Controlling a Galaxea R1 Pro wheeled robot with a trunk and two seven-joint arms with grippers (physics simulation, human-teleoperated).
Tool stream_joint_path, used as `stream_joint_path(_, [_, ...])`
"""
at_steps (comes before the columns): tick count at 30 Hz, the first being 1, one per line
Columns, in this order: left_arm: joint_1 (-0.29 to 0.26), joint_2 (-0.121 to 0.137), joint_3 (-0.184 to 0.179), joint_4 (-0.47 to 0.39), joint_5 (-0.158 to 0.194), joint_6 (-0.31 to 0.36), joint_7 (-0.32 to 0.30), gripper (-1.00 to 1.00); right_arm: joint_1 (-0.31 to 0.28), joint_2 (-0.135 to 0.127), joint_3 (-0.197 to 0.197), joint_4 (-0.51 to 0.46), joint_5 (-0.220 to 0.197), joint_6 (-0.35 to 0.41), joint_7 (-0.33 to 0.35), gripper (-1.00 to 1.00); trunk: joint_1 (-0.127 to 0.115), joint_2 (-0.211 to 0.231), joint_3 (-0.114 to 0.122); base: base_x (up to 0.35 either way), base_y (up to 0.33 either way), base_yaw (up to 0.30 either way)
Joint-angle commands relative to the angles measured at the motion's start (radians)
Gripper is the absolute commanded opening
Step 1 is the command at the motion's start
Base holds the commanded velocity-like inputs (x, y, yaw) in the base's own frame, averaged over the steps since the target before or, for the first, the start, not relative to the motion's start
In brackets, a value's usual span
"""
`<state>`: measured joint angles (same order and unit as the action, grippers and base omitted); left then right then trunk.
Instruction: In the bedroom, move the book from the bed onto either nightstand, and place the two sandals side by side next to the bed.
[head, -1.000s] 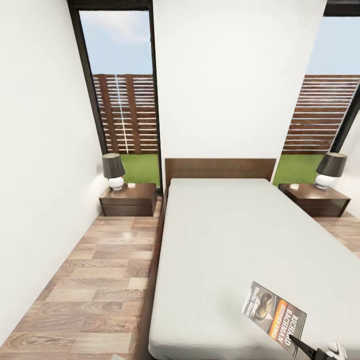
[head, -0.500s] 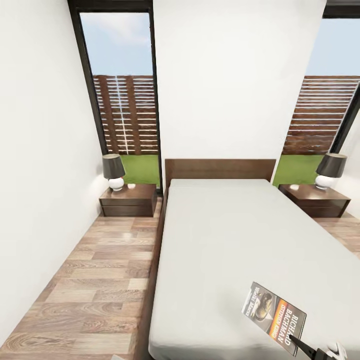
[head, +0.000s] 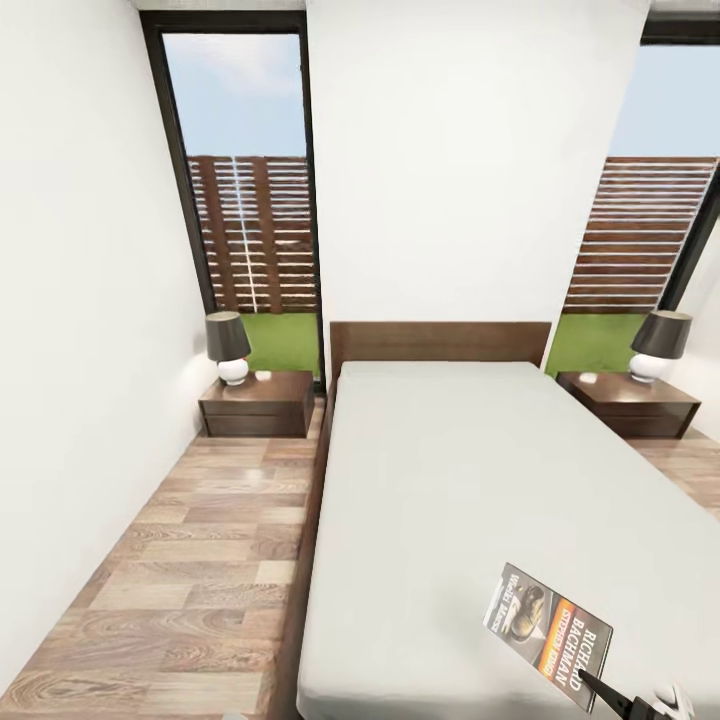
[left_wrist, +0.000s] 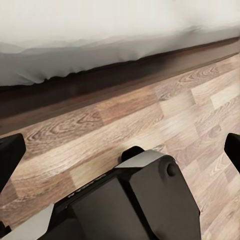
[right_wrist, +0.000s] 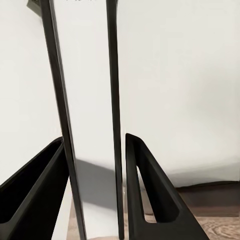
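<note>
The bedroom shows white walls, two tall windows and a wood-plank floor (head: 190, 560). Compared with the head view of a second ago, the whole picture sits slightly lower: the window tops and nightstands have dropped in frame while the book holds the same spot. This is camera motion, head or trunk tilting up, not motion of the furniture.

The bed (head: 480, 480) runs from the headboard toward the viewer, its pale mattress bare. A nightstand (head: 257, 403) stands at its left, just beside the frame, carrying a lamp (head: 228, 345). A second nightstand (head: 630, 403) with its own lamp (head: 662, 343) stands at the right.

The book (head: 547, 632) is held above the near right corner of the mattress, cover facing up, tilted. The right gripper (head: 612, 697) grips its lower edge; in the right wrist view the two black fingers (right_wrist: 150, 200) press against the book (right_wrist: 92, 125) seen edge-on, clamped on it.

The left gripper (left_wrist: 120, 150) hangs low beside the bed frame (left_wrist: 100, 85), its fingers spread wide over the floor, holding nothing.

Judgement: the book is secured and off the mattress; the raised view suggests the operator is sighting a nightstand. Carriage and placement remain, as do the sandals.
</note>
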<state>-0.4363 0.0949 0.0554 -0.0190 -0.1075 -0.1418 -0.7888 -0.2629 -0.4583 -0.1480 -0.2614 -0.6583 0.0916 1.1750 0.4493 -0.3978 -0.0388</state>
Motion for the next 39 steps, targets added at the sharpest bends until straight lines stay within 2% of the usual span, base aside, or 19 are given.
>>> stream_joint_path(1, [-0.001,0.000,0.006,0.000,-0.011,-0.007,-0.001,1.00,-0.001,0.000,0.002,0.001,-0.009,0.010,0.003,-1.00,0.001,-0.002,-0.001,0.000,0.000,0.000])
stream_joint_path(39, [0.000,0.000,0.006,0.001,-0.011,-0.007,-0.001,1.00,-0.001,0.000,0.001,0.001,-0.009,0.010,0.005,-1.00,0.001,-0.002,0.002,0.000,0.000,0.000])
